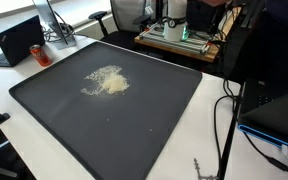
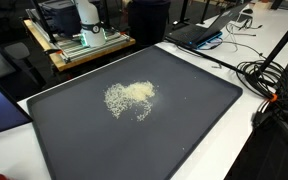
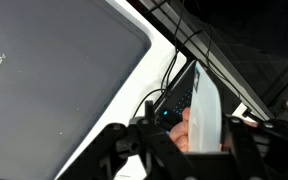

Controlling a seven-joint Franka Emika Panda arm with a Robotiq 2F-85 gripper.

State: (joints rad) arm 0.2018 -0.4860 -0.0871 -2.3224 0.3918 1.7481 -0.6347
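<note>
Robotiq gripper (image 3: 189, 152) is seen at the bottom of the wrist view, and a white flat piece (image 3: 206, 105) stands upright between its fingers (whether it is clamped or only straddled cannot be told). The piece is held off the dark tray (image 3: 64, 90), over the white table (image 3: 119, 105), where black cables (image 3: 179, 45) are strung just behind it. Pale crumbs (image 1: 106, 82) are heaped near the tray's middle in both exterior views (image 2: 132, 97). A laptop (image 1: 19, 40) is set beyond one corner.
</note>
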